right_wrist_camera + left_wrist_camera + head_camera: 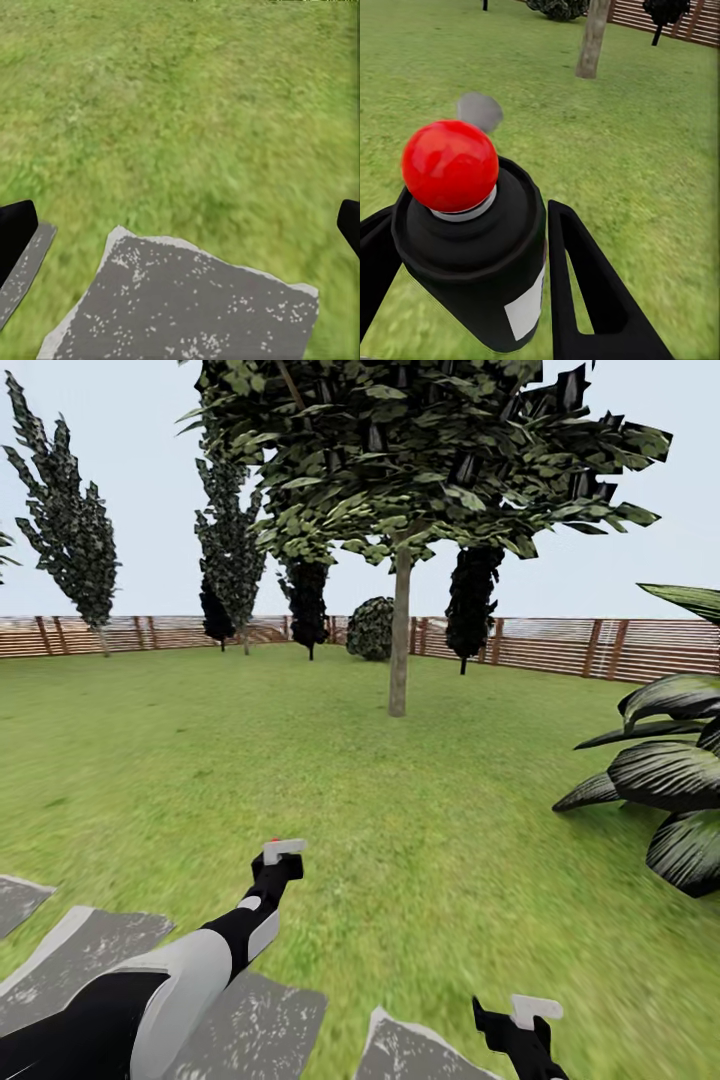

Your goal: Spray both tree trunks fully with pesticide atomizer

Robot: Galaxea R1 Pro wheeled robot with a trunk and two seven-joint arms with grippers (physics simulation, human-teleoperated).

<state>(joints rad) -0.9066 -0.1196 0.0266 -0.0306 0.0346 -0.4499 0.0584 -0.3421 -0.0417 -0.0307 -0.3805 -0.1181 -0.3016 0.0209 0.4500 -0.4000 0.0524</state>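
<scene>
The left gripper (472, 300) is clamped on the pesticide atomizer (472, 247), its black fingers (592, 292) pressed against both sides of the dark can with the red button on top. In the head view the atomizer (283, 850) is held low over the lawn (420, 780), pointing toward the tree (400, 510), whose trunk (400, 630) stands well apart across the grass. The right gripper (180, 232) hangs with its fingers wide apart over a grey paving stone (187, 307), holding nothing.

The main risk is spraying from this far off: mist would likely fall onto grass and never reach the bark (no white specks show on the trunk). The can could also tilt in the grip while the robot drives.

Only 1 flat-canopied tree is visible. The nozzle's direction is hard to read, and the right gripper (520, 1025) is cut off at the head view's lower edge.
</scene>
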